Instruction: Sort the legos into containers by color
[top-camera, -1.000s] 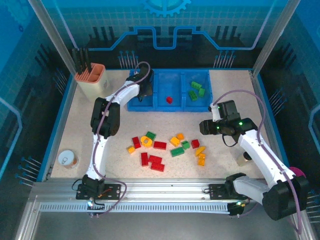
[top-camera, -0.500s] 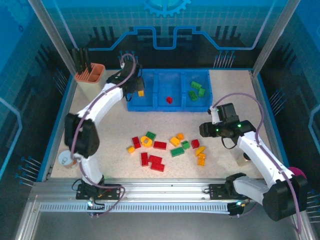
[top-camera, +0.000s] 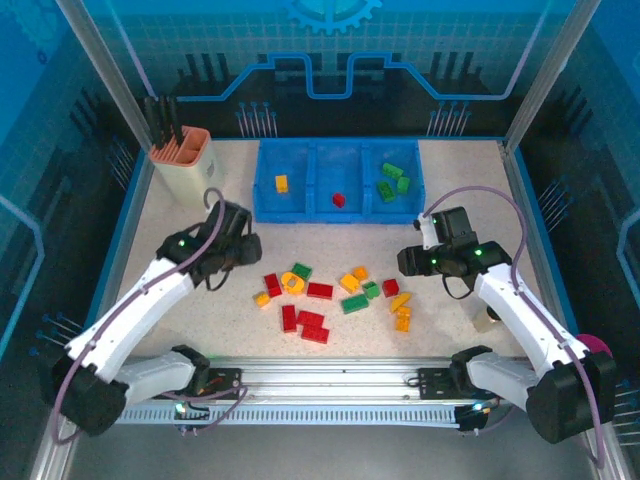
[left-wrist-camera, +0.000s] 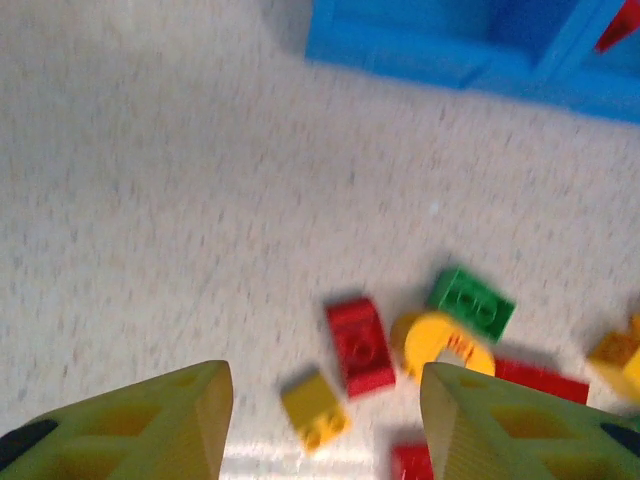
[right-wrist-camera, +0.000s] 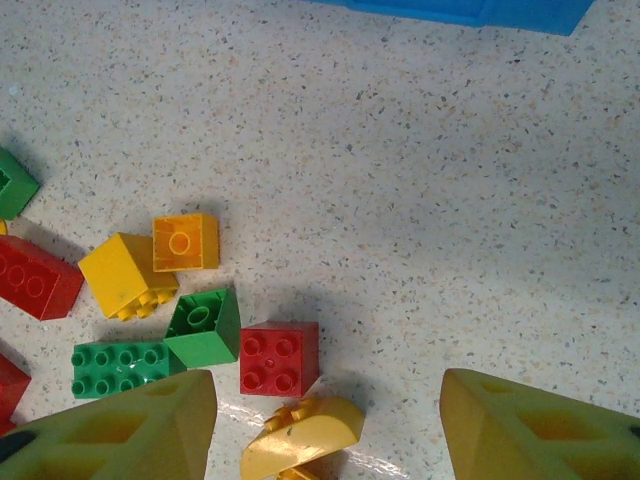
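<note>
The legos lie in a loose pile (top-camera: 330, 295) mid-table, red, green and yellow-orange. The blue tray (top-camera: 335, 214) at the back holds one yellow-orange brick (top-camera: 282, 183) in its left compartment, a red one (top-camera: 338, 199) in the middle and green ones (top-camera: 392, 183) on the right. My left gripper (top-camera: 250, 245) hangs open left of the pile; from its wrist (left-wrist-camera: 325, 380) a small yellow brick (left-wrist-camera: 315, 408) and a red brick (left-wrist-camera: 360, 345) lie below the gap. My right gripper (top-camera: 405, 258) is open over the pile's right edge (right-wrist-camera: 325, 385), above a red square brick (right-wrist-camera: 279, 358) and a curved yellow brick (right-wrist-camera: 300, 435).
A beige cup with an orange rim (top-camera: 180, 160) stands at the back left. A small round can (top-camera: 133, 317) sits near the left edge. A pink cup (top-camera: 598, 345) and a small white object (top-camera: 487, 318) are on the right side.
My left arm swung back from the tray's left compartment to the left of the pile, leaving the yellow-orange brick in that compartment. The right gripper barely moved.
</note>
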